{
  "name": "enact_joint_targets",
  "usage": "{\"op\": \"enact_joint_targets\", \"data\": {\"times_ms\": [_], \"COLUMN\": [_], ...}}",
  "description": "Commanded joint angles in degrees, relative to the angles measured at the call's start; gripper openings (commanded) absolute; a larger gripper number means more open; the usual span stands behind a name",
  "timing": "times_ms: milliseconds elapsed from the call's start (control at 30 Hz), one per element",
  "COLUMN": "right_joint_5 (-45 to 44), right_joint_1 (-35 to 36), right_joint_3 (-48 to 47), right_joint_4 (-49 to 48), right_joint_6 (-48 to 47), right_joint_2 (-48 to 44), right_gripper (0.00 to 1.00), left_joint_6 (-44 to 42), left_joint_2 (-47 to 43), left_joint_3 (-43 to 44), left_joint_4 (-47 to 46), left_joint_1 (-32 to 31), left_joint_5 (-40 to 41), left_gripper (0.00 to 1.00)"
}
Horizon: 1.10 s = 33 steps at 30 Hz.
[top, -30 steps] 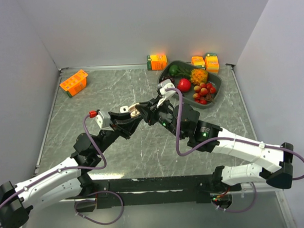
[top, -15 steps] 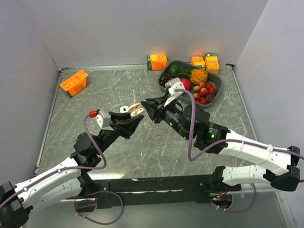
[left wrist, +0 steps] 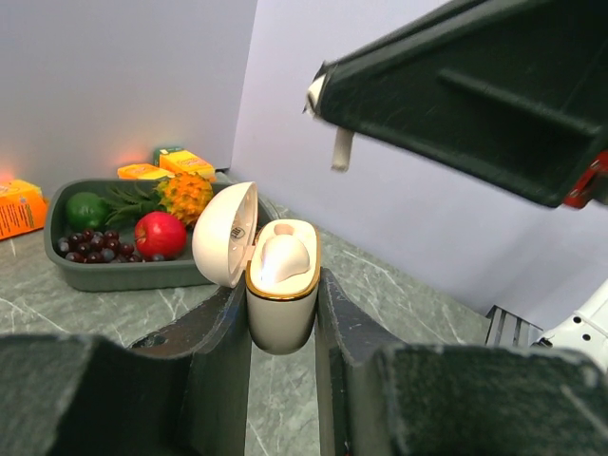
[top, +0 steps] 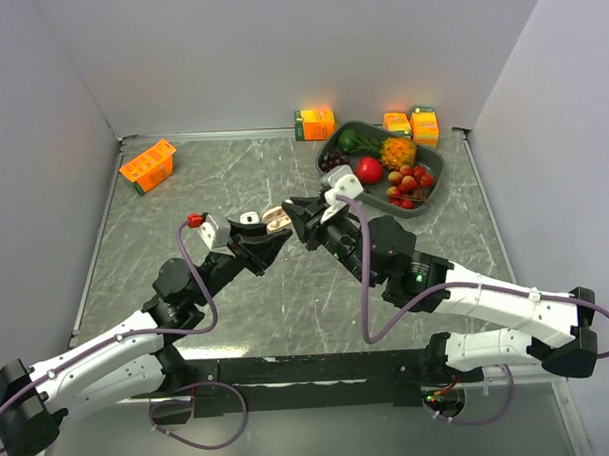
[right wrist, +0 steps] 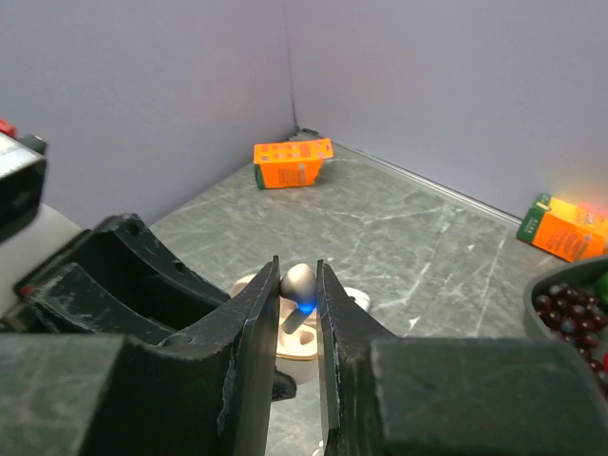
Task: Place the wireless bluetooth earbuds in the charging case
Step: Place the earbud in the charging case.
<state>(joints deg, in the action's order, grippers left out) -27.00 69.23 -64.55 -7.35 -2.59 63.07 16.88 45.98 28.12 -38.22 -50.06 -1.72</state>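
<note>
Left claw (top: 264, 238) clenched on the body of the beige charging case (left wrist: 282, 328), held upright above the middle of the table (top: 233, 180), with the lid swung open toward 9 o'clock in the left wrist view. A pale rounded shape in the near socket appears to be a seated earbud (left wrist: 280, 261); the socket at its 12 o'clock looks empty. Right claw (top: 295, 210) pinches a second earbud (right wrist: 300, 279) by its bulb, stem hanging down, above the case and apart from it, offset toward 1 o'clock in the left wrist view. The fruit tray (left wrist: 114, 275) lies behind, at 1 o'clock on the table. Probable faults: the stem may meet the gold rim rather than the empty socket, because that offset is uncorrected. A slight pinch on so small a bulb may let it twist or drop. Downward pressure off the socket's axis could tip the case within the left claw or strike the open lid.
</note>
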Motion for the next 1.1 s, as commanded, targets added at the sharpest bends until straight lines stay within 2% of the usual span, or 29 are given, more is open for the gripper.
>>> {"op": "enact_joint_targets", "data": {"times_ms": [0,600,1067], "right_joint_5": [-2.5,-2.9,0.2], "right_joint_1": [0.6,0.6,1.0], "right_joint_3": [1.4,2.3,2.3], "right_joint_4": [-2.9,-2.8,0.5], "right_joint_6": [-2.5,-1.8,-2.4], "right_joint_2": [0.6,2.4,1.9], "right_gripper": [0.0,0.0,0.0], "left_joint_6": [0.9,0.8,0.4], "left_joint_2": [-0.3,-1.3,-1.8], "left_joint_3": [2.3,1.6,1.2], "left_joint_4": [-1.7,-2.3,-2.5], "left_joint_1": [-0.2,-0.2,-0.1], "left_joint_5": [-1.2,-1.4,-0.6], "left_gripper": [0.01,0.01,0.01]}}
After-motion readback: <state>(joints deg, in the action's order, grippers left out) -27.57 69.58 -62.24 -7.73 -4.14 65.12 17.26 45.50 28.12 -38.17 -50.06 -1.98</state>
